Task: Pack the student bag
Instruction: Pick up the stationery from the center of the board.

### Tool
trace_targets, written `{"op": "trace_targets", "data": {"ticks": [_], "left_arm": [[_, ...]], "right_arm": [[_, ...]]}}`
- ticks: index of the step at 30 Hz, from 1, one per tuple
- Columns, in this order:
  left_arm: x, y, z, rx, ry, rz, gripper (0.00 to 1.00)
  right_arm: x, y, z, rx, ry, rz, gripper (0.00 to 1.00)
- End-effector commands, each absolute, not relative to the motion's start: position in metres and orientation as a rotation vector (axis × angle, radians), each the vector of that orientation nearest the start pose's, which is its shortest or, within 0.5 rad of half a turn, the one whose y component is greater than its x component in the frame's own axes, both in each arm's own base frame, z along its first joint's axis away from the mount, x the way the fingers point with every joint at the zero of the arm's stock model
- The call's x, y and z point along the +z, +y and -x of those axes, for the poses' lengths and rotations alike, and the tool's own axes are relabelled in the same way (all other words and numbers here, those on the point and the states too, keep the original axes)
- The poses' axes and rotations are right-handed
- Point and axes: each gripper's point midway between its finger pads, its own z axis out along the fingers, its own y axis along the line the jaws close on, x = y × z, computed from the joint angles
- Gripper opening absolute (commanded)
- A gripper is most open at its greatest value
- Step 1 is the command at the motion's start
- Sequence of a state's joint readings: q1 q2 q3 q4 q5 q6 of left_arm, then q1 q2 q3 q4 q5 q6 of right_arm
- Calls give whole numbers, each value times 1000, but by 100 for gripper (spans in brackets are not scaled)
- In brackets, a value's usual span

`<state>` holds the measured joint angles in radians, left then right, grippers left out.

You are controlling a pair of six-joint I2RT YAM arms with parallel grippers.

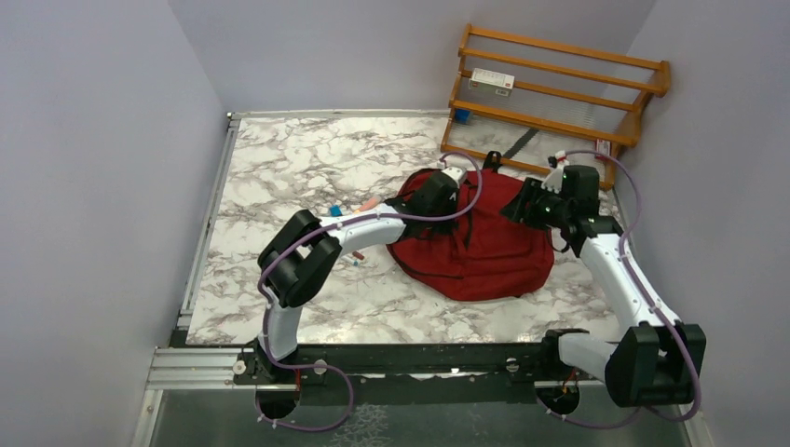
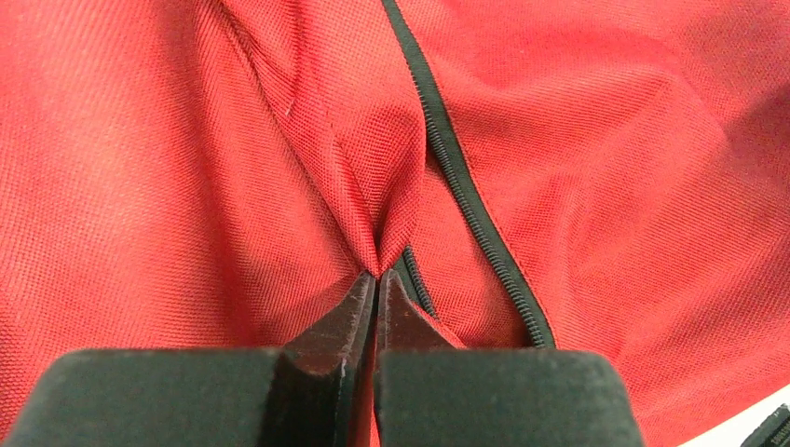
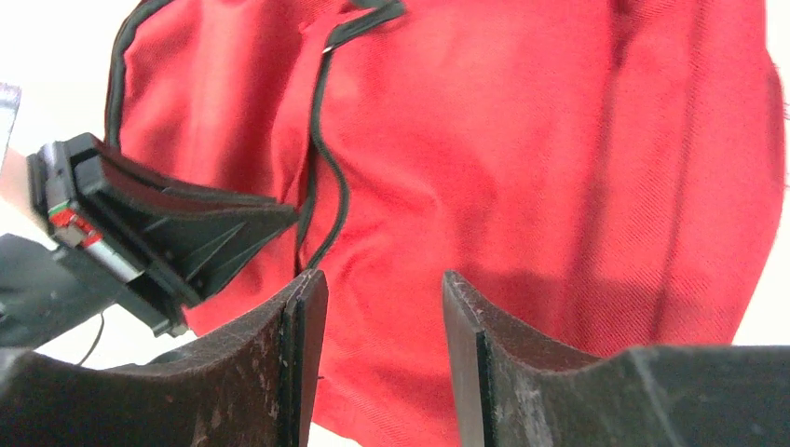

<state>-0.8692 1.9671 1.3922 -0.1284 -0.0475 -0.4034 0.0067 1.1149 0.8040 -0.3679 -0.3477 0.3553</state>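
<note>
- The student bag, a large dark-red woven-fabric backpack with black zipper tape and piping, is seen slumped and creased into a rounded heap.
- It is laid flat on the right half of the white marble-patterned bench, between the two arms, just in front of the rack.
- The longer spread runs left to right in the top view; a black strap is trailed off the far edge toward the rack. Top and bottom ends cannot be told apart.
- The inside of the bag is not shown.
- A white box is held on a rail of the slatted orange-brown wooden rack at the back right.
- The left end effector is pinched together on a raised fold of red fabric just beside the zipper.
- The right end effector is held with jaws apart above the bag's right side, nothing gripped.
</note>
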Motion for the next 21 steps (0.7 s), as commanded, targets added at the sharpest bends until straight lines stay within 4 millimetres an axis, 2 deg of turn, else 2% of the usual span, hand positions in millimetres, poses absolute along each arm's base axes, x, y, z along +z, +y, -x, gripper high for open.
{"op": "trace_targets", "data": {"ticks": [1,6,10,17,21], "left_arm": [[65,-384,-330,-688,2352,-447,0],[52,-379,-322,-726,2374,-425,0],[52,-381,-319,-769,2350,-414,0],[55,-388,-311,-866,2331,-403,0],[58,-390,-307,-912,2317,-396,0]], "right_arm": [[156,108,-314,610,2320,21,53],[145,138,-321,507,2377,150,52],[135,154,-325,431,2409,176,52],[118,171,-336,246,2457,174,53],[104,164,-334,111,2496,137,53]]}}
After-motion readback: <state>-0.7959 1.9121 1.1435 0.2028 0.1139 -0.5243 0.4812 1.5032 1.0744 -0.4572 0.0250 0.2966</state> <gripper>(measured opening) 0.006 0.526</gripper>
